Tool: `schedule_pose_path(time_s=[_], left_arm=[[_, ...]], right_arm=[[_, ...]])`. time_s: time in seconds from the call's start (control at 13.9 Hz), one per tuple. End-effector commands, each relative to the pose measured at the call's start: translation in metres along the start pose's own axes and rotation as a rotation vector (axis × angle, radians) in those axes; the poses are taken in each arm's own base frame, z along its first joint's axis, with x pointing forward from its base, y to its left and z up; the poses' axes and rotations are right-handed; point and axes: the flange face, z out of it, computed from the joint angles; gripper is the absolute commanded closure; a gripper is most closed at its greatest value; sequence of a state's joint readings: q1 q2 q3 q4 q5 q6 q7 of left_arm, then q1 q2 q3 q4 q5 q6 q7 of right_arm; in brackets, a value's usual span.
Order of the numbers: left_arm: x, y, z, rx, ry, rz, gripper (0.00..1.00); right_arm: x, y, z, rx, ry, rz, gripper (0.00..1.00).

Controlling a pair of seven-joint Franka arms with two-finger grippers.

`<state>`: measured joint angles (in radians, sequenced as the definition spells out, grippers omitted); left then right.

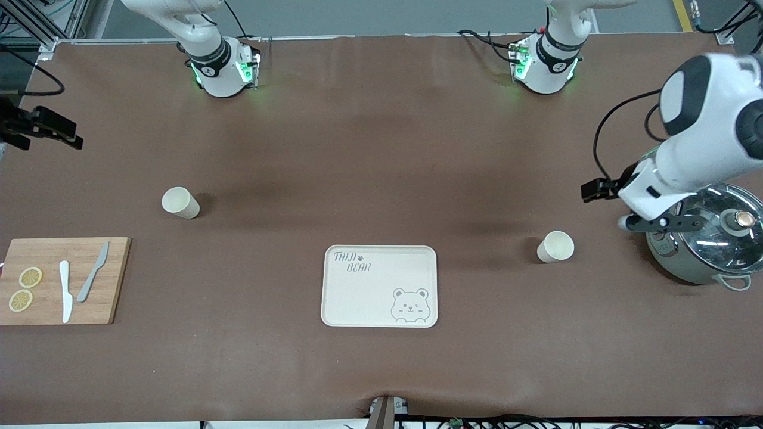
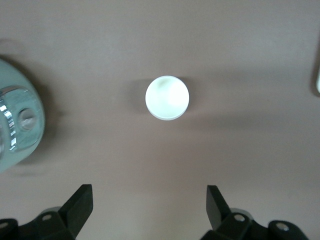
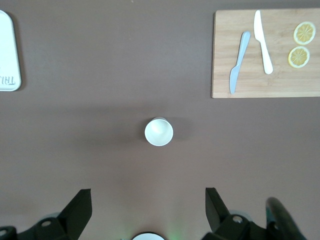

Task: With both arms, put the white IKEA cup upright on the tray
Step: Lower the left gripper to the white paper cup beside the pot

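Note:
Two white cups stand upright on the brown table. One cup (image 1: 180, 202) is toward the right arm's end; it shows in the right wrist view (image 3: 159, 132) below my open, empty right gripper (image 3: 148, 191), which shows at the front view's edge (image 1: 65, 132). The other cup (image 1: 555, 246) is toward the left arm's end; it shows in the left wrist view (image 2: 167, 98) below my open, empty left gripper (image 2: 149, 189), held high (image 1: 629, 207). The cream bear tray (image 1: 380, 286) lies empty between the cups, nearer the front camera; its edge shows in the right wrist view (image 3: 7, 55).
A grey-green pot with a glass lid (image 1: 706, 244) stands beside the cup at the left arm's end and shows in the left wrist view (image 2: 15, 130). A wooden cutting board (image 1: 62, 280) with two knives and lemon slices lies at the right arm's end (image 3: 265, 55).

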<state>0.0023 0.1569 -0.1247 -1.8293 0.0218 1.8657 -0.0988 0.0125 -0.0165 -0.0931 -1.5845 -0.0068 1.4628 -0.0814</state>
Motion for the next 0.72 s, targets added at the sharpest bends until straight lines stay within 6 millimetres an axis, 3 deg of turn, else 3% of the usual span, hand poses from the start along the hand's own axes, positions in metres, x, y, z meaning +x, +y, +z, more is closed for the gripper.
schedule_pose_path(time_s=[0.0,0.14,0.29,0.43,0.65], left_arm=[[-0.001,-0.004,0.058,0.008,0.051,0.003,0.0],[0.004,-0.004,0.094,0.007,0.076,0.01,0.0],[0.012,-0.016,0.124,-0.003,0.082,-0.01,0.01],[0.019,-0.017,0.154,-0.011,0.074,-0.012,0.15],[0.03,-0.027,0.187,-0.024,0.069,-0.026,0.26]], right_arm=[[0.005,0.004,0.002,-0.012,-0.011,0.01,0.0],[0.004,0.006,0.003,-0.011,-0.012,0.011,0.0],[0.012,0.006,0.015,-0.017,-0.039,0.013,0.0],[0.018,0.011,0.027,-0.024,-0.065,0.022,0.0],[0.017,0.015,0.039,-0.018,-0.108,0.026,0.0]])
